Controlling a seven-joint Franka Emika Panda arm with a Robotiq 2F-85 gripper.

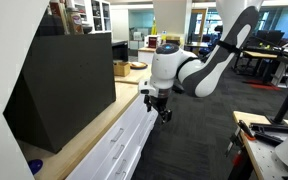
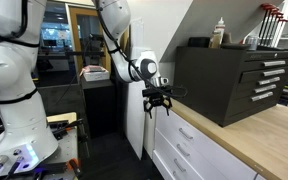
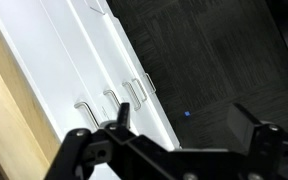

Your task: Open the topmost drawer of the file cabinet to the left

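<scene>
The topmost drawer [image 2: 194, 131] is sitting shut, its shallow white front lying flush with the fronts below it, right under the light wood top [image 1: 94, 135] of the file cabinet [image 1: 119, 150]. In an exterior view the cabinet is running from the middle of the frame down toward the lower left; in an exterior view [image 2: 214, 155] it is filling the lower right corner. In the wrist view the white fronts are slanting across the left half of the frame, the wood top is showing as a tan strip along the left edge, and several silver bar handles [image 3: 112, 97] are standing in a row near the middle. The one nearest the wood seems to belong to the top drawer. The gripper [image 1: 160, 108] is hanging in front of the cabinet's far end, at about the height of the upper drawers, pointing down and touching nothing that can be made out. Its two black fingers are spread wide apart at the bottom of the wrist view [image 3: 184, 125], with only floor and drawer fronts showing between them. In an exterior view the gripper [image 2: 157, 101] is hovering just beside the cabinet's end, with the white arm reaching in from the upper left. A black chest [image 2: 229, 80] is resting on the wood top, with bottles [image 2: 219, 32] standing on it. Dark carpet [image 3: 214, 50] is covering the floor in front.
</scene>
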